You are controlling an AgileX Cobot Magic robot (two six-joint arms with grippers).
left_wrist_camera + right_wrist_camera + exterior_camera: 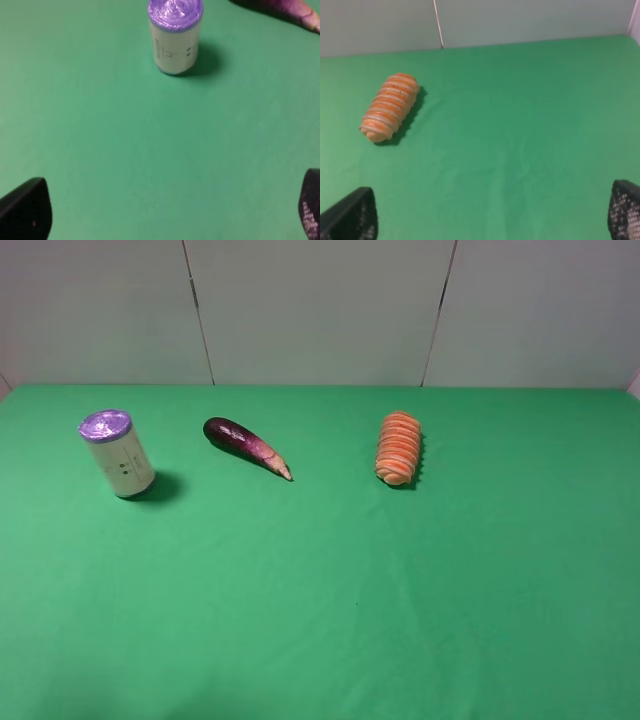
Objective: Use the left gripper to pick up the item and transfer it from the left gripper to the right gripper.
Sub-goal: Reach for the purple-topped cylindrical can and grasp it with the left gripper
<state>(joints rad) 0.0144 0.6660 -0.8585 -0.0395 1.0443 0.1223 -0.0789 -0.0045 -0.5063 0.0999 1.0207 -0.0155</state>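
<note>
Can standing on the green table, both grippers empty and clear of it.

The cream-white can (118, 453), a smooth cylinder with a crinkled shiny purple top and small black print, stands upright on the left of the matte green cloth-covered table (350, 590). To its right lie a glossy dark eggplant (246, 446) tapering to a pale tip, then a ribbed orange carrot piece (399, 447). The left gripper (167, 210) has its black jaws spread wide with nothing between them. The can stands well ahead of them, roughly in line with the gap. The right gripper (486, 214) has its mesh-textured jaws wide apart too.
</note>
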